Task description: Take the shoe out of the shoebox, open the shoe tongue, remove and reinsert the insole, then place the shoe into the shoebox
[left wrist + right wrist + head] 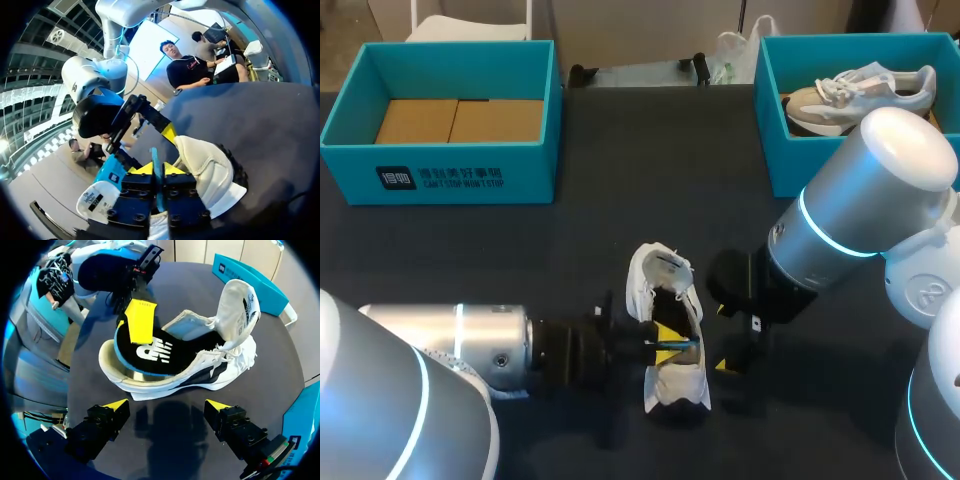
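A white shoe [642,290] [220,365] stands on its sole at the middle of the dark table, its tongue [240,305] folded open. The black insole [155,352], blue underneath, sticks partly out of the shoe's opening. My left gripper [672,345] [156,169] comes in from the left and is shut on the insole's thin blue edge [155,160]. Its yellow finger [140,325] lies flat on the insole. My right gripper [725,338] [164,410] stands open just right of the shoe, with nothing between its fingers.
A teal shoebox [450,175] with brown cardboard inside stands at the back left. A second teal box [765,110] at the back right holds another shoe [860,90]. My right arm's forearm [860,200] hangs over the table's right side.
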You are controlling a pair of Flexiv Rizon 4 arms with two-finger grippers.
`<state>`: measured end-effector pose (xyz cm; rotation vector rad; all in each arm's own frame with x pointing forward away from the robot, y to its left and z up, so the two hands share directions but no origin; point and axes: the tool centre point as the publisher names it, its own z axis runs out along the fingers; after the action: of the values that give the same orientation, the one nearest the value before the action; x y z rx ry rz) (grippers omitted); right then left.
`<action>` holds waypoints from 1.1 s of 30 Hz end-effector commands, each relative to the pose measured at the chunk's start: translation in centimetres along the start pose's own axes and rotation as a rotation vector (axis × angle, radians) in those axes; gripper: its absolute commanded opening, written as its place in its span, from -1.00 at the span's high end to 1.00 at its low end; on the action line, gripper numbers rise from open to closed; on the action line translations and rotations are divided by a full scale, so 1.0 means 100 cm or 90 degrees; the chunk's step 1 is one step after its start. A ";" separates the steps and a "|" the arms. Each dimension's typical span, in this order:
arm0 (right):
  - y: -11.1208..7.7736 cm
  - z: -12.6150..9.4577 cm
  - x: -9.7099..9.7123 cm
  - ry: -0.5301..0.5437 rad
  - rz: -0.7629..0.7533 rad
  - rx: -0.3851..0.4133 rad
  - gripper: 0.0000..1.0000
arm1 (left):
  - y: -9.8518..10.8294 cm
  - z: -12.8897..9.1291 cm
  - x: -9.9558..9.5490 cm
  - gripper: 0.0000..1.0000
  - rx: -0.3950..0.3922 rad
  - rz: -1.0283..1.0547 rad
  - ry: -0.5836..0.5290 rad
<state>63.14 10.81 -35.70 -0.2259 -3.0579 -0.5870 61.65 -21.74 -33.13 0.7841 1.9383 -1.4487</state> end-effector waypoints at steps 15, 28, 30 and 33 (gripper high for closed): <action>0.000 0.001 0.001 -0.002 0.001 0.000 -1.00 | 0.017 0.010 0.005 0.69 -0.009 0.003 0.043; 0.000 0.001 0.001 -0.002 0.001 0.000 -1.00 | -0.004 -0.006 -0.006 0.19 0.007 0.012 0.062; 0.000 0.001 0.001 -0.002 0.001 0.000 -1.00 | -0.007 -0.007 -0.008 0.19 0.009 0.013 0.066; 0.001 -0.002 0.000 -0.008 -0.008 0.002 -1.00 | -0.011 -0.010 -0.011 0.18 0.009 0.018 0.074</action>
<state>63.22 10.82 -35.68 -0.2197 -3.0618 -0.5886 61.67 -21.75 -32.14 0.9043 1.9818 -1.4340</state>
